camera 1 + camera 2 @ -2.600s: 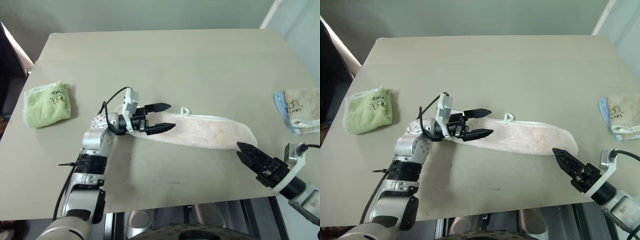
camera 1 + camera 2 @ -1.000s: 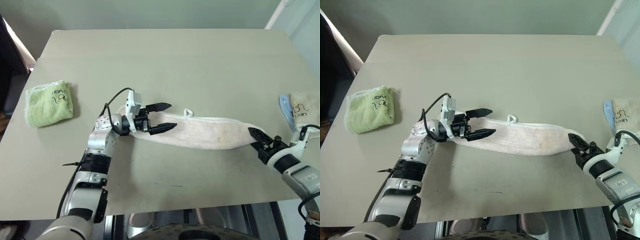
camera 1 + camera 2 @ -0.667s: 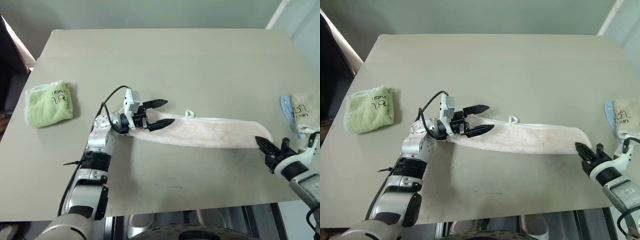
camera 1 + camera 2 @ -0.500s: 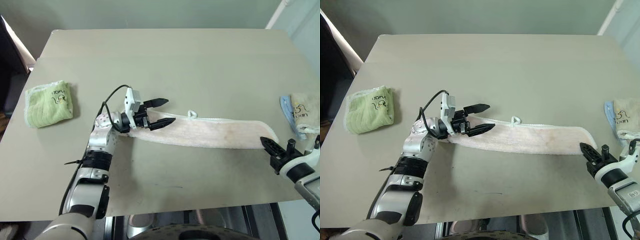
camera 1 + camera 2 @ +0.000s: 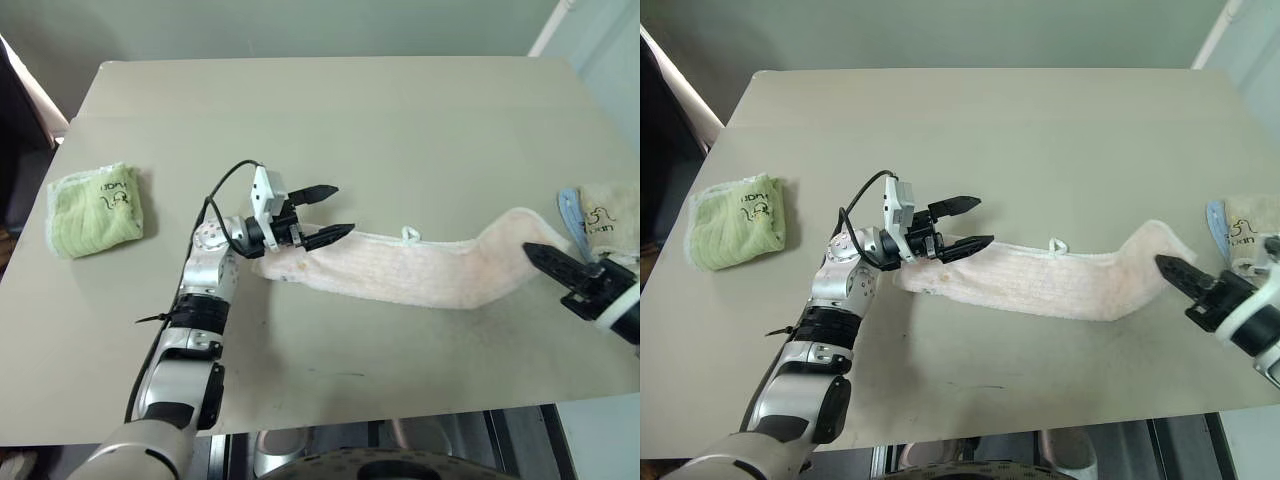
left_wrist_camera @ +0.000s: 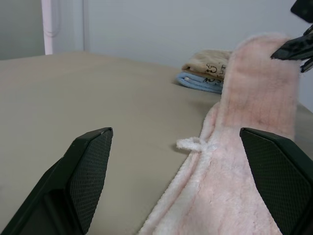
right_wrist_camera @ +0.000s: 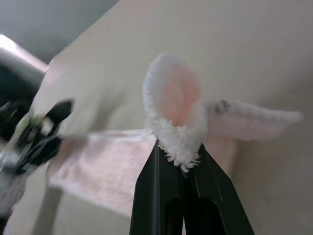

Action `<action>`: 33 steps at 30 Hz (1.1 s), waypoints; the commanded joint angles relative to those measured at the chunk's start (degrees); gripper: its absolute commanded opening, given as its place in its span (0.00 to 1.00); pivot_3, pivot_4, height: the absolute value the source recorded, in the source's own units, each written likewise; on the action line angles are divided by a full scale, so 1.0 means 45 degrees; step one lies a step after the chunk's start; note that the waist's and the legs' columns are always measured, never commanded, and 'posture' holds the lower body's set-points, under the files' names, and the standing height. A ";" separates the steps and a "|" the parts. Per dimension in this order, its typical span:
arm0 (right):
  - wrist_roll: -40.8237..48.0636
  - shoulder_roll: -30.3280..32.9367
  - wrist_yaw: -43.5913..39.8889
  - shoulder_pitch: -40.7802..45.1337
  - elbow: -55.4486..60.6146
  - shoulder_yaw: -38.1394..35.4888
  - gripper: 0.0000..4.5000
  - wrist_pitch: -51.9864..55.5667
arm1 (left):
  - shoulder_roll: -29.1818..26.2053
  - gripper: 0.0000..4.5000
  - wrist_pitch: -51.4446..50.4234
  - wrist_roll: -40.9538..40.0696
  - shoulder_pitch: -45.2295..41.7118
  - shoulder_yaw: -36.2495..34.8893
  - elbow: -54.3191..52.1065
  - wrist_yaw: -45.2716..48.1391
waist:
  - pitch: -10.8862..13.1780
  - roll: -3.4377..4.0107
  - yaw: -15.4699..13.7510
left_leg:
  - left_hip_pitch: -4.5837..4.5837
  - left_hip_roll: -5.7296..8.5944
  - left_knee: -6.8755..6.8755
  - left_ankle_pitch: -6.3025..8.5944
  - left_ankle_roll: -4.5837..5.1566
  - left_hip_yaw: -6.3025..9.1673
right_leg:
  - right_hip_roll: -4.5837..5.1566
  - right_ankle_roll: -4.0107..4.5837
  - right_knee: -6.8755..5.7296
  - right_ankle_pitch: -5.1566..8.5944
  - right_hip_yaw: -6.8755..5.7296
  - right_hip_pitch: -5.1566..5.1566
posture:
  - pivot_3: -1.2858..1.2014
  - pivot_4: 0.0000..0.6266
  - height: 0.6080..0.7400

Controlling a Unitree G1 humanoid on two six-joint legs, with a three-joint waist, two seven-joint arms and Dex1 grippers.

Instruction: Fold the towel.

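The pale pink towel lies as a long strip across the middle of the table. My right gripper is shut on the towel's right end, which is lifted off the table and curls over the closed fingertips in the right wrist view. My left gripper hangs open over the towel's left end, one finger beyond the strip's far edge and the other over the strip, with nothing pinched. A small white loop sticks out from the towel's far edge.
A lime-green folded towel sits near the table's left edge. A beige folded towel on a blue one lies at the right edge, just behind my right gripper. The table's front edge runs close below both arms.
My right gripper has shut on the towel's right end, drawn it to the right and lifted it. The whole strip has slid right. My left gripper has stayed open in place.
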State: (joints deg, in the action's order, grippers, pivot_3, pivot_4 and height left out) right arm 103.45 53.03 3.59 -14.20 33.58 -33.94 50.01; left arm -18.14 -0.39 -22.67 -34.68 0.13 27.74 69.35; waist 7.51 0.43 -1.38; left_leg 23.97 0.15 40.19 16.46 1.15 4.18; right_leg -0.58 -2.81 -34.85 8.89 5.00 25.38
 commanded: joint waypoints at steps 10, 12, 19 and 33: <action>-0.2344 0.0072 0.0126 0.3603 0.0710 0.5749 0.00 0.0629 | 0.0076 1.00 0.0517 0.0153 -0.0150 -0.0204 0.0074 -0.0181 | -0.0001 -0.0001 -0.0044 | -0.0001 -0.0002 0.0020 -0.0022 -0.0009 0.0003 | 0.0004 -0.0036 -0.0003 0.0008 -0.0002 -0.0004 | 0.52 0.24 1.00; -0.2956 -0.0405 0.0303 0.4171 0.0504 0.6659 0.00 0.0760 | 0.0095 1.00 0.0553 0.0167 -0.0104 -0.0188 0.0011 -0.0205 | 0.0000 -0.0001 -0.0042 | -0.0006 -0.0003 0.0021 -0.0031 -0.0007 0.0003 | 0.0002 -0.0038 -0.0007 0.0006 -0.0004 -0.0003 | 0.52 0.24 1.00; -0.5074 -0.1877 0.0399 0.5412 0.0096 0.8700 0.00 0.1318 | 0.0110 1.00 0.0530 0.0213 0.0011 -0.0110 -0.0293 -0.0311 | -0.0001 -0.0001 -0.0038 | -0.0010 -0.0008 0.0031 -0.0042 0.0005 0.0001 | 0.0010 -0.0038 -0.0018 -0.0018 -0.0007 -0.0001 | 0.52 0.24 1.00; -0.4985 -0.2119 -0.1976 0.5411 0.1566 0.7362 0.66 0.0969 | 0.0148 1.00 0.0099 0.0131 -0.0057 -0.0132 -0.0760 -0.0560 | -0.0001 -0.0001 -0.0043 | -0.0010 -0.0009 0.0035 -0.0051 -0.0010 0.0001 | 0.0009 -0.0005 -0.0014 -0.0042 -0.0015 0.0001 | 0.52 0.24 1.00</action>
State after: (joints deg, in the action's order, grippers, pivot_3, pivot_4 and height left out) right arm 78.25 42.79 -1.92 10.49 36.41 3.60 56.65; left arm -17.40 -0.04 -21.39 -34.53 -0.02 26.52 66.95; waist 7.50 0.43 -1.57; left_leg 23.94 0.12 40.34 16.23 1.11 4.18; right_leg -0.54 -2.82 -34.90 8.70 4.94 25.38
